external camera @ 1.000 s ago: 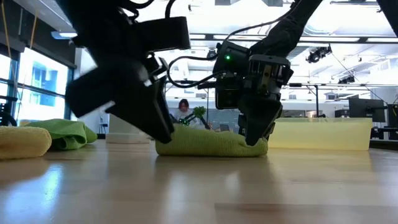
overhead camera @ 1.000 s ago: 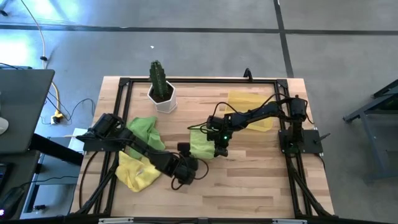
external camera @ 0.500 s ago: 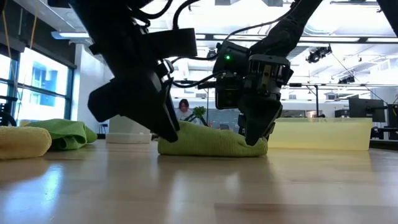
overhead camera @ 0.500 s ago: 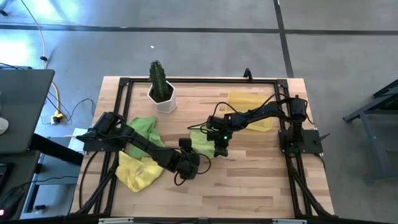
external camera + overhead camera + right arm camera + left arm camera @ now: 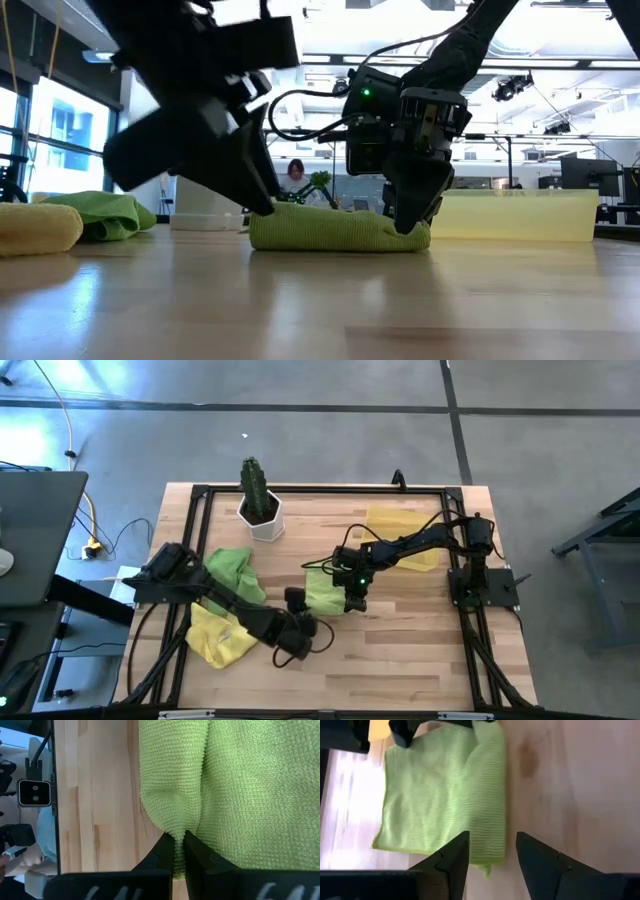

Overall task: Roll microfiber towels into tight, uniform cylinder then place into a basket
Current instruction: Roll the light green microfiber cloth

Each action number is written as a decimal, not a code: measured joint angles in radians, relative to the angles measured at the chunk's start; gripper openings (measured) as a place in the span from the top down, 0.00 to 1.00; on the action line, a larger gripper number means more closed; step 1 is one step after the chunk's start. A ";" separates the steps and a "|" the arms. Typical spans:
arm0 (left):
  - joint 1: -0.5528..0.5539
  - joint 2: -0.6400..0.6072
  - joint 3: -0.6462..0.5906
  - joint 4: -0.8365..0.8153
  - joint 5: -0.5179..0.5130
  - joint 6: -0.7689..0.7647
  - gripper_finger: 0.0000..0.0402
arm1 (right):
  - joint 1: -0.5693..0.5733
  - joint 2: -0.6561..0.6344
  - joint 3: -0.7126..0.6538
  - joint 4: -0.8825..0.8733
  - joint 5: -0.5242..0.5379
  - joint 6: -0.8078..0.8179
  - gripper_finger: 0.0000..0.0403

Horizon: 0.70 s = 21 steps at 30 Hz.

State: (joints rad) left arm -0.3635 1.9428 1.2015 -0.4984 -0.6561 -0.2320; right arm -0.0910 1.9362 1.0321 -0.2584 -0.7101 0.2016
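Observation:
A lime green towel [image 5: 322, 595] lies folded flat at the table's middle and also shows in the low view [image 5: 330, 230]. My right gripper [image 5: 352, 603] is shut on its right end. My left gripper [image 5: 297, 603] is open just off the towel's left end, and its fingers [image 5: 451, 857] stand either side of the towel's near corner [image 5: 490, 865]. A second lime towel [image 5: 230, 568] and a yellow towel [image 5: 220, 635] lie bunched at the left. The yellow basket [image 5: 405, 532] stands at the far right. My right gripper pinches a raised fold of the towel [image 5: 179, 832] at its right end between the two fingers. The fingers [image 5: 408, 215] point down from above. The rest of the towel lies flat on the table.
A white pot with a green cactus [image 5: 260, 508] stands at the far left, behind the bunched towels. The black frame [image 5: 320, 488] runs round the table's edge. Bare wood [image 5: 400, 650] shows on the near right.
My left gripper went up to the towel's left end, nudged it a little toward the right, then drew back toward the near edge. The towel's left end has settled back where it was. My right gripper has stayed shut on the right end.

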 joint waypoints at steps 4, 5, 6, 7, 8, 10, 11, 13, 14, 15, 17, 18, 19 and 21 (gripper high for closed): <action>0.038 0.000 -0.001 -0.001 0.029 0.000 0.60 | 0.000 0.000 0.000 0.000 0.000 0.000 1.00; 0.049 0.000 -0.006 0.005 0.066 0.000 0.60 | 0.000 0.000 0.000 0.000 0.000 0.000 1.00; 0.060 0.000 -0.011 0.005 0.120 0.000 0.59 | 0.000 0.000 0.000 0.000 0.000 0.000 1.00; 0.069 0.000 -0.017 0.004 0.172 0.000 0.59 | 0.000 0.000 0.000 0.000 0.000 0.000 1.00; 0.076 0.000 -0.023 0.008 0.210 -0.001 0.59 | 0.000 0.000 0.000 0.000 0.000 0.000 1.00; 0.085 0.000 -0.042 0.046 0.234 0.000 0.59 | 0.000 0.000 0.000 0.000 0.000 0.000 1.00; 0.087 0.000 -0.052 0.063 0.234 0.000 0.59 | 0.000 0.000 0.000 0.000 0.000 -0.001 1.00; 0.092 0.000 -0.064 0.087 0.233 -0.003 0.60 | 0.000 0.000 0.000 0.000 0.000 -0.005 1.00; 0.096 0.000 -0.064 0.095 0.231 -0.017 0.61 | 0.000 0.000 0.000 0.000 0.000 -0.009 1.00; 0.102 0.000 -0.064 0.098 0.230 -0.032 0.63 | 0.000 0.000 0.000 0.000 0.000 -0.012 1.00; 0.117 0.000 -0.064 0.098 0.243 -0.069 0.68 | 0.000 0.000 0.000 0.000 0.000 -0.022 1.00; 0.125 0.000 -0.064 0.098 0.261 -0.084 0.71 | 0.000 0.000 0.000 0.000 0.000 -0.025 1.00; 0.131 0.000 -0.064 0.098 0.285 -0.097 0.75 | 0.000 0.000 0.000 0.000 0.000 -0.027 1.00; 0.140 0.000 -0.064 0.098 0.323 -0.120 0.83 | 0.000 0.000 0.000 0.000 0.000 -0.045 0.98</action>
State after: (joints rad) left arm -0.2235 1.9423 1.1378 -0.3999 -0.3332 -0.3515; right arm -0.0907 1.9362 1.0325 -0.2584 -0.7098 0.1564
